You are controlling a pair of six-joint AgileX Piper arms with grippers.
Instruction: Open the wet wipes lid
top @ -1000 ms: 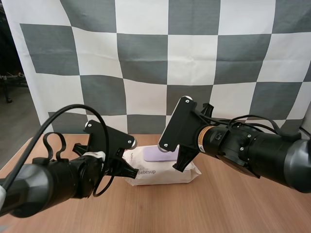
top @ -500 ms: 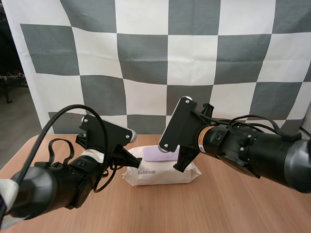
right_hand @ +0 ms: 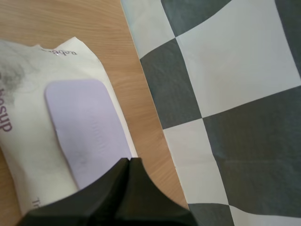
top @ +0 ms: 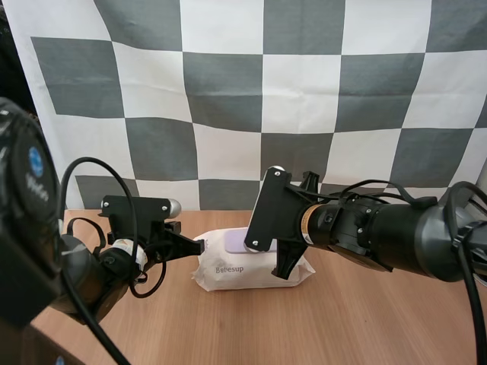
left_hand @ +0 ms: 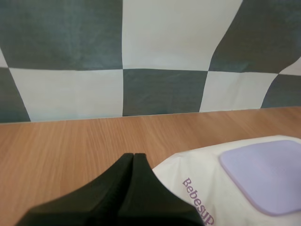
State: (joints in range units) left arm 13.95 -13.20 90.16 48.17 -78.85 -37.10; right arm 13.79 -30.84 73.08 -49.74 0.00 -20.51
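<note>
One pack of wet wipes [top: 251, 268], white with "Bebesup" printed on it, lay flat on the wooden table [top: 365, 327]. Its single lilac lid [top: 234, 243] sat on the pack's top face, flat and closed. Two grippers were at the pack, one towards each end. The left gripper [left_hand: 133, 157] had its two fingers pressed together into one dark wedge, holding nothing. Its tip was low, just beside the pack's left end and near the printed name; whether it touched the wrapper could not be told. The right gripper [right_hand: 129, 162] likewise had both fingers closed together with nothing between them. Its tip pointed down over the pack's top, at the lid's edge on the pack's right half, and contact with the lid could not be made out
</note>
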